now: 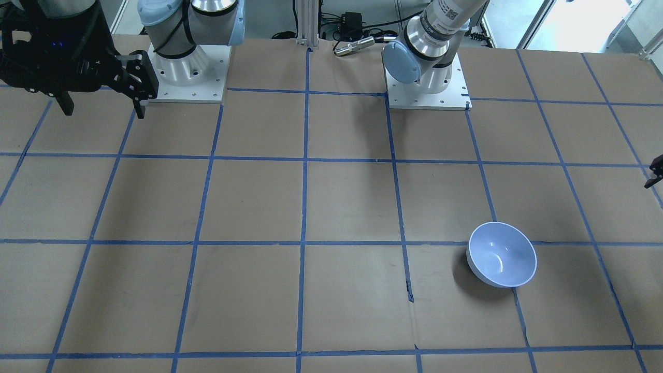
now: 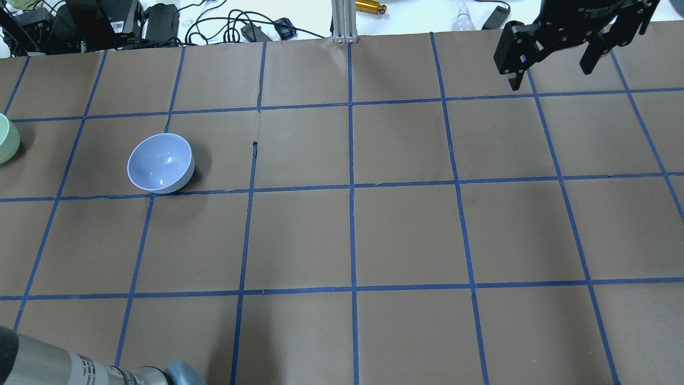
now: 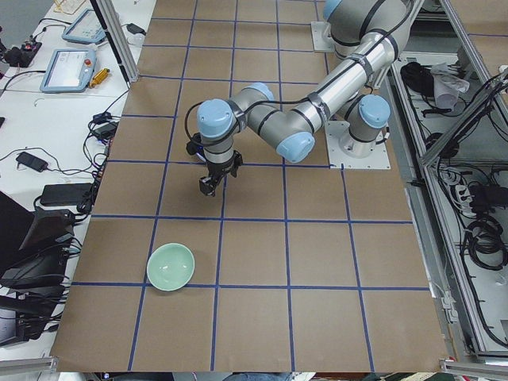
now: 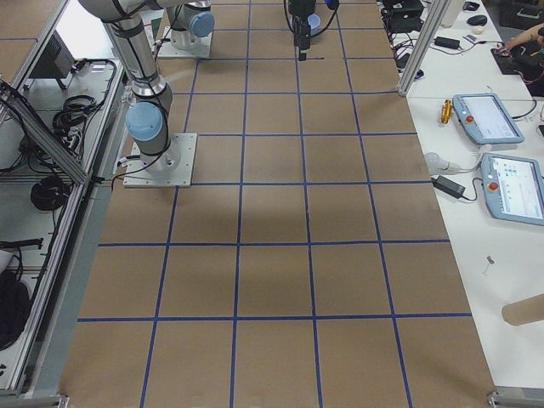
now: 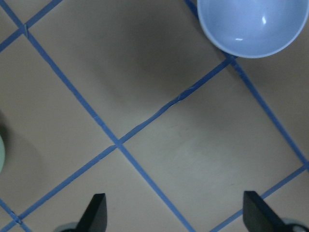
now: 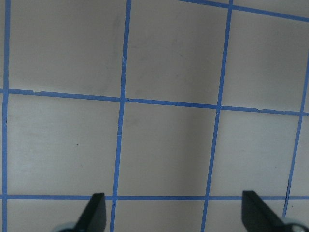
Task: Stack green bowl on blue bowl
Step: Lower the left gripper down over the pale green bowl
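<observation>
The blue bowl (image 2: 160,162) stands upright and empty on the table's left half; it also shows in the front view (image 1: 501,254) and at the top of the left wrist view (image 5: 253,24). The green bowl (image 3: 171,266) stands upright near the table's left end, cut off at the overhead view's left edge (image 2: 6,139). My left gripper (image 5: 176,217) is open and empty, hovering above the table between the two bowls (image 3: 213,181). My right gripper (image 2: 550,72) is open and empty, raised over the far right of the table (image 6: 174,217).
Brown paper with a grid of blue tape (image 2: 352,187) covers the table. Cables and power bricks (image 2: 160,24) lie beyond its far edge. Teach pendants (image 4: 489,119) lie on a side bench. The arm bases (image 1: 427,83) stand at the robot's side.
</observation>
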